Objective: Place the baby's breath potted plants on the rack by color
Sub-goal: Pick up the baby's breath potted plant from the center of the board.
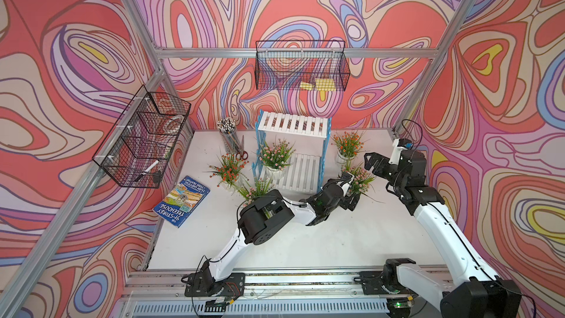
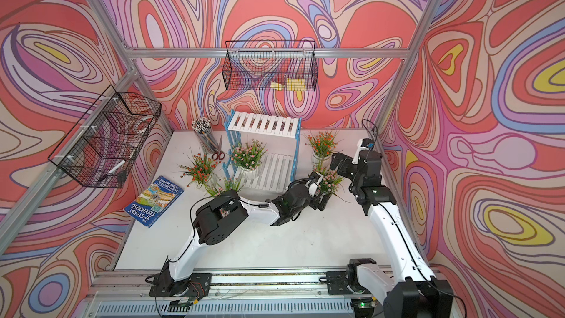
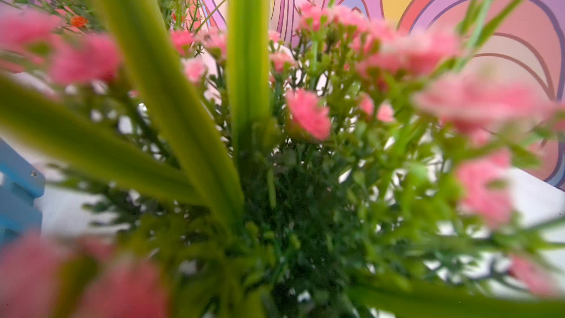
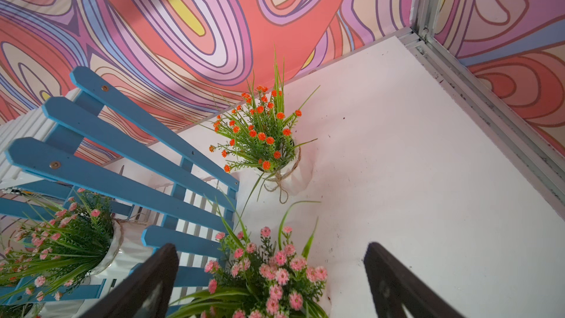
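Observation:
The white and blue rack (image 1: 293, 148) stands at the back centre. One pink potted plant (image 1: 276, 154) sits on its lower shelf. A second pink plant (image 1: 256, 189) and an orange one (image 1: 227, 168) stand on the table to its left. Another orange plant (image 1: 348, 145) stands to its right. My left gripper (image 1: 352, 192) is open, its fingers straddling the base of a third pink plant (image 1: 362, 178). That plant's blooms (image 3: 308, 114) fill the left wrist view and hide the fingers and pot. My right gripper (image 4: 270, 247) hangs open above this plant (image 4: 275, 270), holding nothing.
A blue book (image 1: 183, 201) lies front left. A pencil cup (image 1: 227, 136) and scissors (image 1: 243, 154) stand left of the rack. Black wire baskets hang on the left wall (image 1: 143, 136) and the back wall (image 1: 301, 65). The right wall's metal rail (image 4: 489, 111) is close.

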`<state>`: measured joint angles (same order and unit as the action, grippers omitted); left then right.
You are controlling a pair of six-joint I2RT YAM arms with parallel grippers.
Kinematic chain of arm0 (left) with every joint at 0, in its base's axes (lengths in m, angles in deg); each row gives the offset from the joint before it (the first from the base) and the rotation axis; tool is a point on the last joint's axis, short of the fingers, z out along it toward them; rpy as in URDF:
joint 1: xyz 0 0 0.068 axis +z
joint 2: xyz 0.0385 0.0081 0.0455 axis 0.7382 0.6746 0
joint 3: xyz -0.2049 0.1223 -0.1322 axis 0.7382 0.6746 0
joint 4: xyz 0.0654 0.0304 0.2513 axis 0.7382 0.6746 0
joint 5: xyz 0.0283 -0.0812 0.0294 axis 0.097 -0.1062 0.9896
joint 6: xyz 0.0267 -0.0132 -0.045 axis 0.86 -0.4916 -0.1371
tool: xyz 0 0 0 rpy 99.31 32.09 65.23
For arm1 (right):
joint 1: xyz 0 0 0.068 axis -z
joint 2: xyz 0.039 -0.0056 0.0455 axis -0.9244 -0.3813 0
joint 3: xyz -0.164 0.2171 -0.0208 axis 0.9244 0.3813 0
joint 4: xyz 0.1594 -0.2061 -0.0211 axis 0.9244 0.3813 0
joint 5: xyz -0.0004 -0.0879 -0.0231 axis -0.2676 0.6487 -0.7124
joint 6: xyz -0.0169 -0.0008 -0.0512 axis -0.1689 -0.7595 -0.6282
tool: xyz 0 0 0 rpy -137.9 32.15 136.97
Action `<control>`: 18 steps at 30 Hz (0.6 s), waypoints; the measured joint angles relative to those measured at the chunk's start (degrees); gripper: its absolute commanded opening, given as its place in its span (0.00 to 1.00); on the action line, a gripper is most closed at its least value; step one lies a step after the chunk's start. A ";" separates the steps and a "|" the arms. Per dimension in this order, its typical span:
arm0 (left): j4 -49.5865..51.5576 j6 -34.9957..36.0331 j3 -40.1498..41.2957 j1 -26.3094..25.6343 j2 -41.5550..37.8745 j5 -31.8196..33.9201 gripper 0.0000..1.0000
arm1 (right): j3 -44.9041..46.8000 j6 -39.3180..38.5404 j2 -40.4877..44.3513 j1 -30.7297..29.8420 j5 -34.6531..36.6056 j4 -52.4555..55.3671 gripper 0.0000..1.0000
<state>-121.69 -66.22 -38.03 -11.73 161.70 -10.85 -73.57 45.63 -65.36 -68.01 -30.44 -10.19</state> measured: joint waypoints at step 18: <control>-0.26 2.54 -8.24 1.29 5.81 -5.53 1.00 | 0.00 -0.37 0.02 0.00 -0.17 0.00 0.98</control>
<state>-121.95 -63.69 -46.27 -10.44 167.52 -16.38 -73.57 45.26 -65.34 -68.01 -30.61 -10.19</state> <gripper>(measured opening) 0.989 0.983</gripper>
